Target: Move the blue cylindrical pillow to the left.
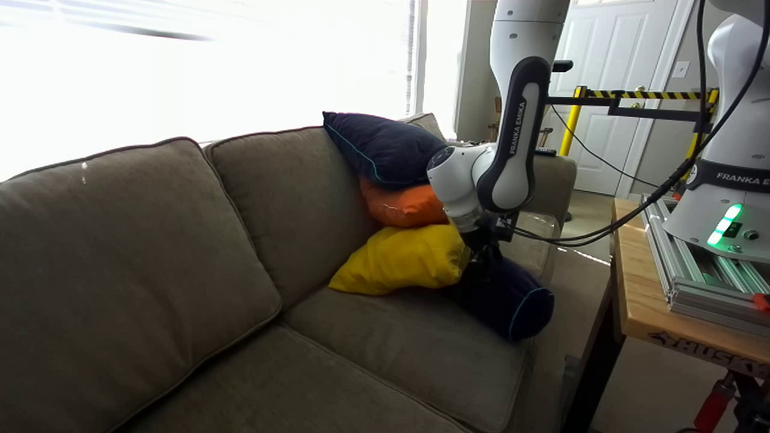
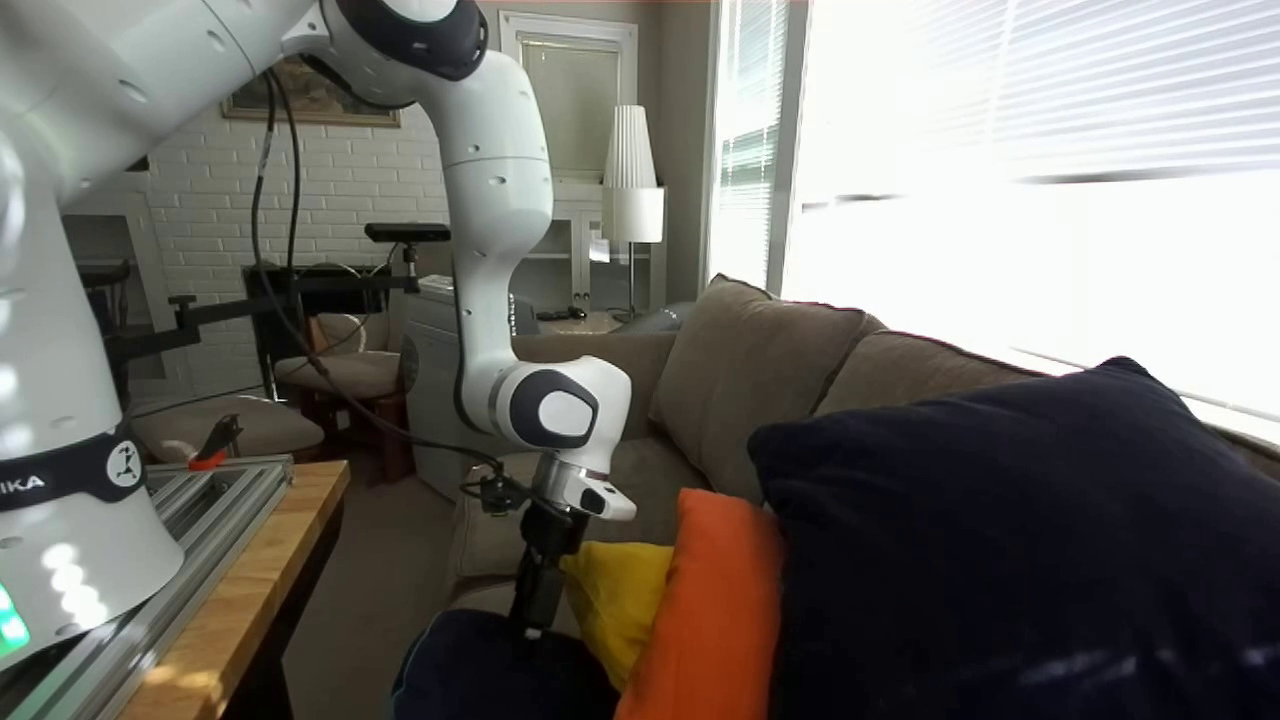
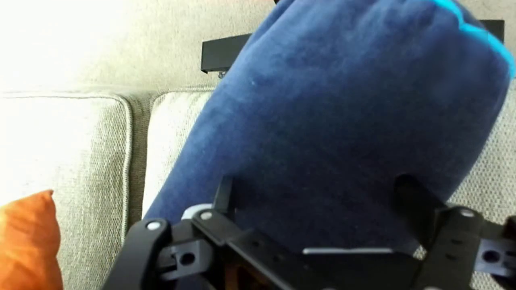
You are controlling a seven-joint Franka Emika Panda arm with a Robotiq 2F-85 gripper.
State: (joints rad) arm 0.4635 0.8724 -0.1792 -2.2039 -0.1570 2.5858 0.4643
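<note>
One blue bolster on the sofa, one end near the front edge, next to the yellow pillow. Tool is spread wide over the bolster, so I'd call this lining up the grab. Next it probably needs to pinch fabric, then shift left. Tan, soft-looking seat, blown-out window behind.
</note>
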